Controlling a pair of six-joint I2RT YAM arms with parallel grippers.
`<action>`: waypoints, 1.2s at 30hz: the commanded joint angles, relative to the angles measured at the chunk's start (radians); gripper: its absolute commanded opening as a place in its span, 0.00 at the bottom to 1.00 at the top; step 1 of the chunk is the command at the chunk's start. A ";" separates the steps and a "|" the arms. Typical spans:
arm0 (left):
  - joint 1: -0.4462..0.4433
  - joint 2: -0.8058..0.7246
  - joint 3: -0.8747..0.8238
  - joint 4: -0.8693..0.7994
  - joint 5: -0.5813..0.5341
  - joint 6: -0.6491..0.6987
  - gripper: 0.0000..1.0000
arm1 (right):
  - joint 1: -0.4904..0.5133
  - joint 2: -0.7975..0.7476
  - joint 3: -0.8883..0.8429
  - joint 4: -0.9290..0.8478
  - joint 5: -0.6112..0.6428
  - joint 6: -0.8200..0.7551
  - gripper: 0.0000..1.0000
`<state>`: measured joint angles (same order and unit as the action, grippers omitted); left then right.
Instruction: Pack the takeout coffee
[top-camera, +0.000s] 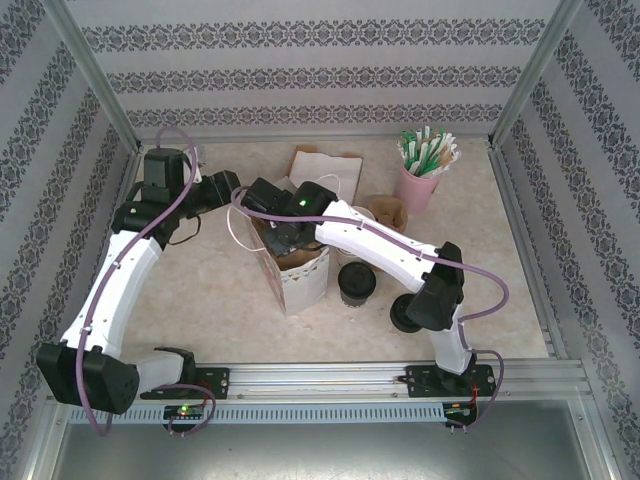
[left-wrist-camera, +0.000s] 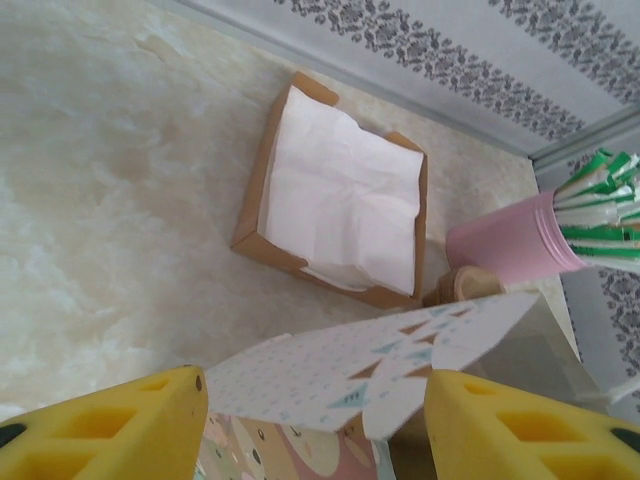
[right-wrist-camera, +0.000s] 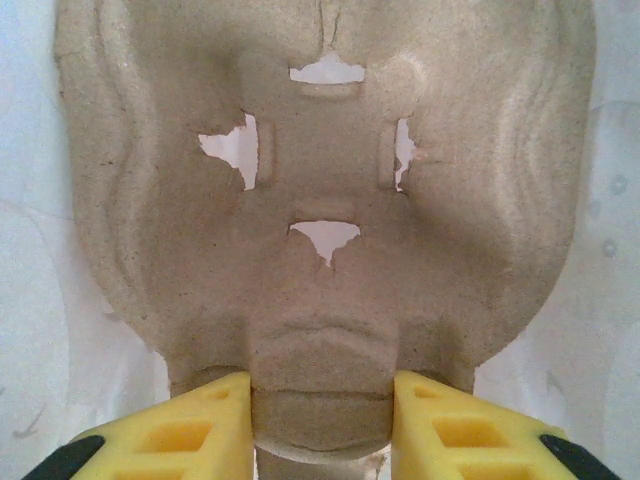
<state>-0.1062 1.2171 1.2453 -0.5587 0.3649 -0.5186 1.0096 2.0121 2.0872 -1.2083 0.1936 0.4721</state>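
Right gripper (right-wrist-camera: 320, 388) clasps pulp carrier (right-wrist-camera: 320, 200) over bag (top-camera: 302, 285) | left gripper (left-wrist-camera: 315, 388) left of bag, part open and empty | takeout coffee (top-camera: 357, 283) beside fingers, unpacked

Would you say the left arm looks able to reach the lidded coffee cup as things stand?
Probably not directly. The left tool is at the far-left side of the paper bag, and the bag and the right arm, stretched across into it, lie between that tool and the lidded coffee cup.
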 joint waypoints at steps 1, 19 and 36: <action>0.030 -0.022 -0.026 0.079 -0.014 -0.053 0.60 | -0.011 0.037 0.039 -0.070 0.001 -0.010 0.35; 0.128 0.023 -0.162 0.240 0.053 -0.190 0.58 | 0.012 0.068 0.189 -0.155 0.100 -0.029 0.35; 0.128 0.038 -0.170 0.232 0.064 -0.179 0.58 | 0.009 0.120 0.169 -0.150 0.067 -0.043 0.34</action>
<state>0.0097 1.2560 1.0832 -0.3573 0.4145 -0.6949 1.0122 2.1128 2.2673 -1.3460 0.2680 0.4419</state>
